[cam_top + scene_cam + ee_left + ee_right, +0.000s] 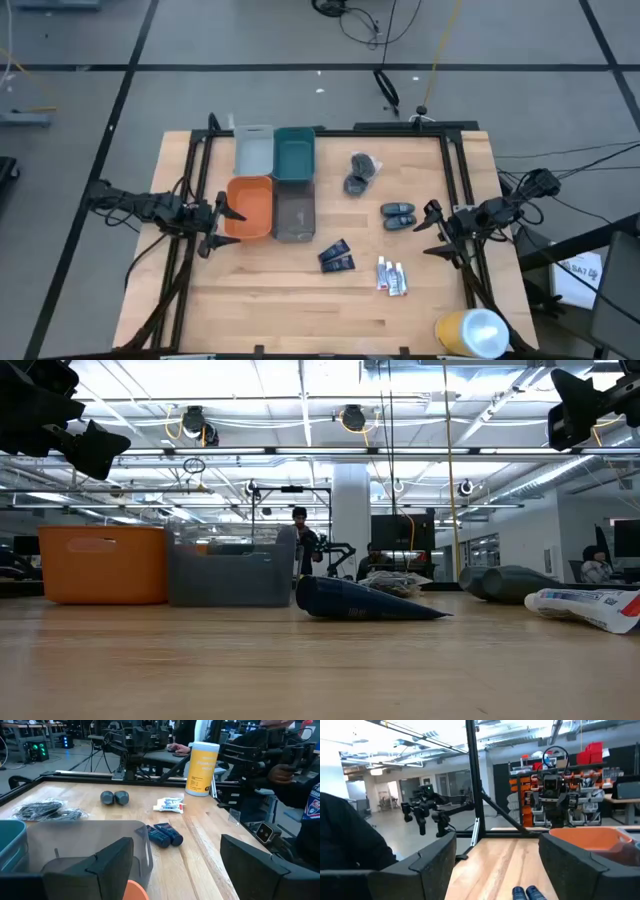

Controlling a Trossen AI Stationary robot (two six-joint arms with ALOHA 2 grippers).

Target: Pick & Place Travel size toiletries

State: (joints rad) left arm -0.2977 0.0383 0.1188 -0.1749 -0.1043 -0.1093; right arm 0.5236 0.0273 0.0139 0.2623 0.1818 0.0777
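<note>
- Left pincer (222,222): dark, two-fingered, held above the worktop's left edge beside the orange bin; fingers apart, holding nothing.
- Right pincer (437,232): dark, two-fingered, above the right edge near the bottles; fingers apart, holding nothing.
- Bottles (398,215): two dark grey ovals, smooth, lying side by side right of centre.
- Packets (336,258): two dark blue, flat and tapered, side by side at the centre front, just below the grey bin.
- Tubes (391,276): three white, slim, lying together right of the packets; small red and blue print, not readable.
- Puffs (360,173): two dark grey, round and meshy, one above the other towards the back, right of the teal bin.
- Bins: orange (250,207), grey (294,213), teal (294,155) and clear (253,150), rectangular plastic, set in a two-by-two block at left centre.
- Cylinder (470,333): large, yellow with a white end, at the front right corner; its label's writing is not readable.
- Worktop (270,300): pale wood planks, bordered by a black metal frame.
- Room: grey tiled floor, trailing cables, ceiling lights, other rigs and people in the background.
</note>
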